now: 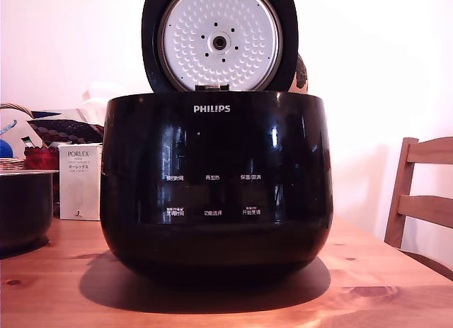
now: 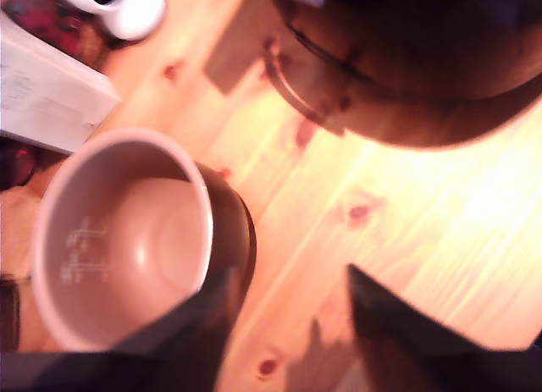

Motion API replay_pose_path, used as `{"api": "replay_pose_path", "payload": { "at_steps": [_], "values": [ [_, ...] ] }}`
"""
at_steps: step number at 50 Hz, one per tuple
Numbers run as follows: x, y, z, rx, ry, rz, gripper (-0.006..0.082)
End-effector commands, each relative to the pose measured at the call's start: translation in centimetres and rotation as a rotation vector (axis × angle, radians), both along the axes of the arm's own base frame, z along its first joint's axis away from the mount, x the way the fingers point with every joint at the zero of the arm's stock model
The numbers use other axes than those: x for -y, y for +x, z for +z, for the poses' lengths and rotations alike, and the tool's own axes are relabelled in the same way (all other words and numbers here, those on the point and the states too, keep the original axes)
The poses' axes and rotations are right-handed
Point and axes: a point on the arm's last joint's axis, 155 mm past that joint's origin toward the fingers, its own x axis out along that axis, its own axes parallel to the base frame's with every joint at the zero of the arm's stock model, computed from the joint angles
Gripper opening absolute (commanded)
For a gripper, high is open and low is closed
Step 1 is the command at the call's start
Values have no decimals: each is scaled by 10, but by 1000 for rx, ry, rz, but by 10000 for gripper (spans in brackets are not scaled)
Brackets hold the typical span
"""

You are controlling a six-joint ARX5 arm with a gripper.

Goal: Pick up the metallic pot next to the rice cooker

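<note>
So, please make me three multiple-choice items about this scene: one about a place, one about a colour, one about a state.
1. In the exterior view, where does the metallic pot stand relative to the rice cooker?
A. On the exterior view's left
B. On the exterior view's right
C. Inside it

2. What colour is the box labelled PORLEX?
A. Red
B. White
C. Green

3. In what state is the gripper?
A. Shut on the pot
B. Shut on a mug
C. Open, holding nothing

Answers:
1. A: the pot sits at the left edge of the exterior view, on the wooden table beside the cooker.
2. B: the box is white with dark lettering.
3. C: in the wrist view the two dark fingers stand apart with bare table between them.
</note>
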Motion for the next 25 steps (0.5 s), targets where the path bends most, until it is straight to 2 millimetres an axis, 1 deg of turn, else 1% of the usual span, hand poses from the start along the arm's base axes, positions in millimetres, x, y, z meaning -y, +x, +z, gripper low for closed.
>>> {"api": "replay_pose_path", "payload": {
  "at_steps": [1,6,13,25],
  "values": [
    [0,6,-14,-35,31,-30,451],
    [1,16,-26,-69,45,-35,453],
    [-6,34,-41,-94,64,-12,454],
    [-29,57,-61,-118,97,34,453]
  ]
}}
